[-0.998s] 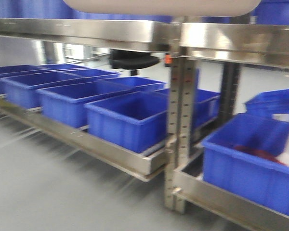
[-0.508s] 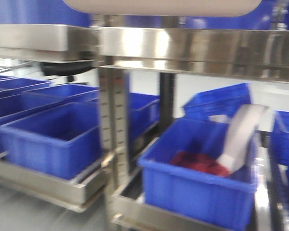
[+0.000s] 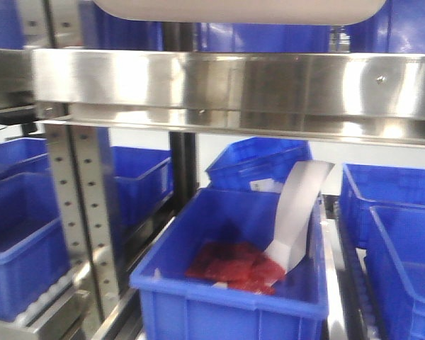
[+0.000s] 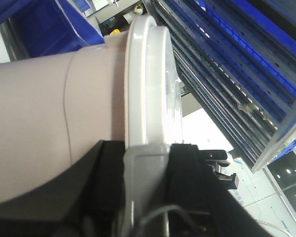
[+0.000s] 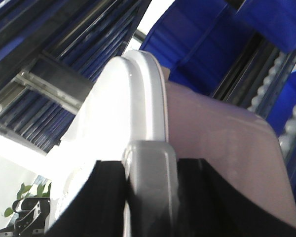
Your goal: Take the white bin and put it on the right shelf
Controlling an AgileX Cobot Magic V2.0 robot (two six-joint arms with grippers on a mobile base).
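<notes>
The white bin (image 3: pixel 234 8) hangs at the top edge of the front view, just above the right shelf's shiny steel front rail (image 3: pixel 241 88), which carries a bolt head (image 3: pixel 380 80). In the left wrist view the bin's pinkish side (image 4: pixel 34 113) and white lid rim (image 4: pixel 148 84) fill the left and middle of the frame. My left gripper (image 4: pixel 148 158) is shut on the bin's rim at a grey clasp. In the right wrist view my right gripper (image 5: pixel 149 158) is shut on the opposite rim of the bin (image 5: pixel 222 148), also at a grey clasp.
A perforated steel upright (image 3: pixel 81 205) stands at the left. Below the rail a blue bin (image 3: pixel 230 304) holds red items (image 3: pixel 234 265) and a white strip (image 3: pixel 297 212). More blue bins sit at the left (image 3: pixel 14 255), behind (image 3: pixel 258 159) and at the right (image 3: pixel 404 241).
The front view has swung right along the racks: the upright slid from centre to the left, and the blue bin with red items came to the centre. The white bin stays held at the top.
</notes>
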